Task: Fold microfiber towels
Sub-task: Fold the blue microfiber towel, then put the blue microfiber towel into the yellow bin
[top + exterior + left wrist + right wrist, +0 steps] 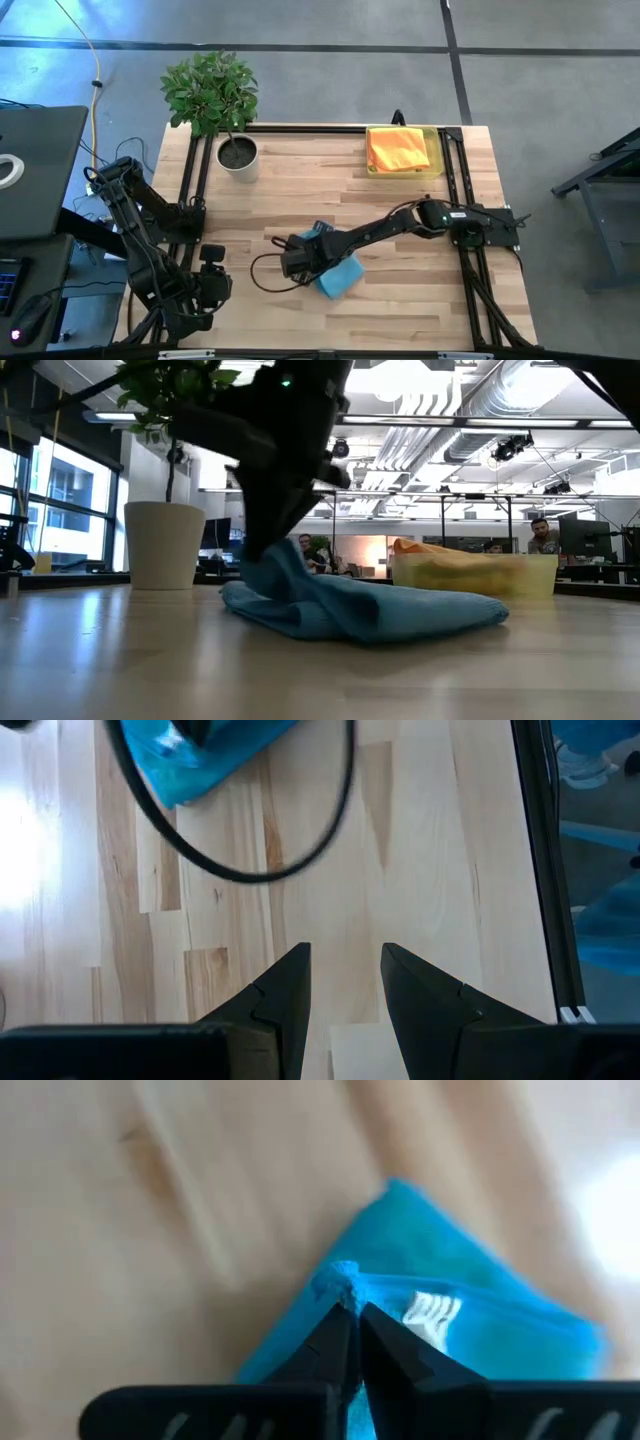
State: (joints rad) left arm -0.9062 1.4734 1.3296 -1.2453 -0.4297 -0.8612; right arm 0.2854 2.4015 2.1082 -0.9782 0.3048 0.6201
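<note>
The left claw [345, 982] waits at the near left corner of the pale wooden plank counter [400, 300], its two dark fingers parted with bare wood between them, well apart from the work. Toward the middle of the counter lies the soft, light blue microfiber towel [342, 275], partly folded into a loose heap. The right claw [352, 1320], reaching in from the right side, sits at the towel's left edge with its fingers pinched shut on a raised corner of the blue cloth, just beside a small white label [432, 1313]. Farther back, at the far right, a translucent yellow rectangular tray [434, 150] holds a folded orange towel [398, 148]. At the far left stands a white pot with a green leafy plant [213, 92].
</note>
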